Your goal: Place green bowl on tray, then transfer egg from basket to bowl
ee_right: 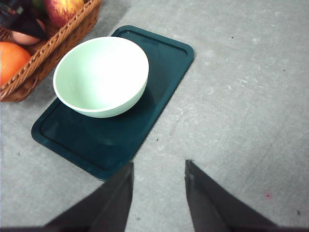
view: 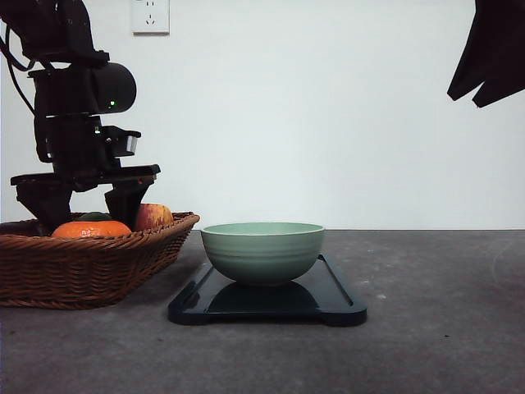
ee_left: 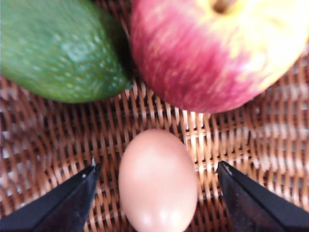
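The pale green bowl (view: pixel 262 250) stands upright and empty on the dark tray (view: pixel 340 305), near the tray's middle. In the left wrist view a tan egg (ee_left: pixel 158 181) lies on the basket's weave (ee_left: pixel 43 145). My left gripper (ee_left: pixel 157 168) is open around it, one finger on each side with a gap to the shell. From the front, that arm reaches down into the basket. My right gripper (ee_right: pixel 158 166) hangs open and holds nothing, high over bare table beside the tray (ee_right: pixel 116 140), with the bowl (ee_right: pixel 99 72) beyond it.
Close beyond the egg lie a red-yellow apple (ee_left: pixel 212 53) and a dark green fruit (ee_left: pixel 58 48). An orange (view: pixel 92 229) sits at the basket's front. The basket's rim almost touches the tray. Grey tabletop stretches to the right of the tray.
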You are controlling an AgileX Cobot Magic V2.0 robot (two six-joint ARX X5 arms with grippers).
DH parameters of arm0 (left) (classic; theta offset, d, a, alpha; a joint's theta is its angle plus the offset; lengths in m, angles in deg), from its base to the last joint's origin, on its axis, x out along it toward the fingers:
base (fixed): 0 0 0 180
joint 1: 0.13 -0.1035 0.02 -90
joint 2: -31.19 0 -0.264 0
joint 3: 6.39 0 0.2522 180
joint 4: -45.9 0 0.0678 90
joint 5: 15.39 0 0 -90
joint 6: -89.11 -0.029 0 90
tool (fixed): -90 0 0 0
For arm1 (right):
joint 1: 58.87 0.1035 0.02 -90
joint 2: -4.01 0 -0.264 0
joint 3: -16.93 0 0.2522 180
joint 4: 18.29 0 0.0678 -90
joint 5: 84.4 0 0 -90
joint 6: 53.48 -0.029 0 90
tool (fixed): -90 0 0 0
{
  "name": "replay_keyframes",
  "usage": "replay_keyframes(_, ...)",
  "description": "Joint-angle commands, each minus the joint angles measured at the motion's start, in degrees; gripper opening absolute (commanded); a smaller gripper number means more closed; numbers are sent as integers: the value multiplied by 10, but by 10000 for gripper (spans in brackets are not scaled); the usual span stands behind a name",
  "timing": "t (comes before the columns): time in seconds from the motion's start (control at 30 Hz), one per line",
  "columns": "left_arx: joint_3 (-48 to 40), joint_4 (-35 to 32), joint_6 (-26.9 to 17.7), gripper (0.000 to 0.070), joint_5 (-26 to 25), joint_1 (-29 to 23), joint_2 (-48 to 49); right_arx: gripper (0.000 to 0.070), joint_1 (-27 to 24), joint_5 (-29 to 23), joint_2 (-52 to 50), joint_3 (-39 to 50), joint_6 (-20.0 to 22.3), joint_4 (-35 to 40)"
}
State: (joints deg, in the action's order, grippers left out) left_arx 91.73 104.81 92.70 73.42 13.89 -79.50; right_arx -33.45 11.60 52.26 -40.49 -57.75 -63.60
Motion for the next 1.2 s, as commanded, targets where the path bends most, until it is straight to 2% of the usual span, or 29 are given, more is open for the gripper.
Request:
replay_keyframes(0.0, 14, -5, -8, 499, 4, 3, -13, 207, 4, -1, 3, -2, 2, 2)
replay_keyframes(0.03, 14, -6, -8, 493, 4, 3, -13, 207, 4, -1, 3, -2, 2, 2)
replay_keyframes(0.1, 14, -7, -5, 401, 4, 3, -13, 207, 4, -1, 3, -2, 2, 2)
replay_keyframes(0.17, 14, -6, -3, 267, 4, 2, -13, 207, 4, -1, 3, -2, 2, 2)
replay_keyframes(0.23, 14, -6, -3, 223, 4, 3, -13, 207, 4, -1, 3, -2, 2, 2)
replay_keyframes(0.67, 14, 2, 2, 219, 3, 2, 5, 207, 4, -1, 3, -2, 2, 1)
replay_keyframes(0.87, 14, 3, 2, 171, 3, 2, 21, 207, 4, -1, 3, -2, 2, 2)
replay_keyframes(1.17, 15, 13, 1, 171, 3, 6, 38, 207, 4, -1, 3, -2, 2, -5)
